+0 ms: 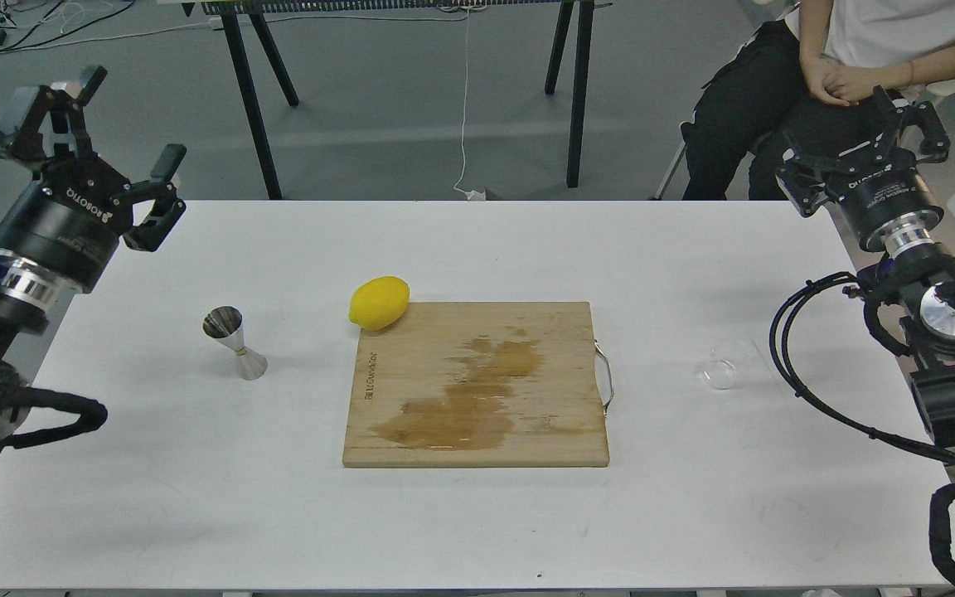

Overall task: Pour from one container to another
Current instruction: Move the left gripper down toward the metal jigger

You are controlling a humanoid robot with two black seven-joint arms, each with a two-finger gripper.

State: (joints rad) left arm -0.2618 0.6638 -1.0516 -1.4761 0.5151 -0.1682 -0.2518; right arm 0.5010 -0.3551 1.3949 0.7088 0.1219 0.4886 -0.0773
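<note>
Currently both arms move at the table [477, 531] edges. Left end effector [88, 124] fingers spread wide, empty; right end effector [863, 137] also apart, empty. Glass cup [726, 365] sits right of the cutting board [477, 385], on my right arm's side; steel jigger [235, 342] stands upright left, near the lemon [379, 303].

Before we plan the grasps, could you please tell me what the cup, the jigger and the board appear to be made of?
The cup looks like clear, colourless glass: the white table shows through it and only its rim and outline are visible. The jigger appears to be polished steel, mirror-bright with sharp reflections. The cutting board looks like light bamboo or wood, matte, with grain lines and a darker wet-looking stain.
</note>
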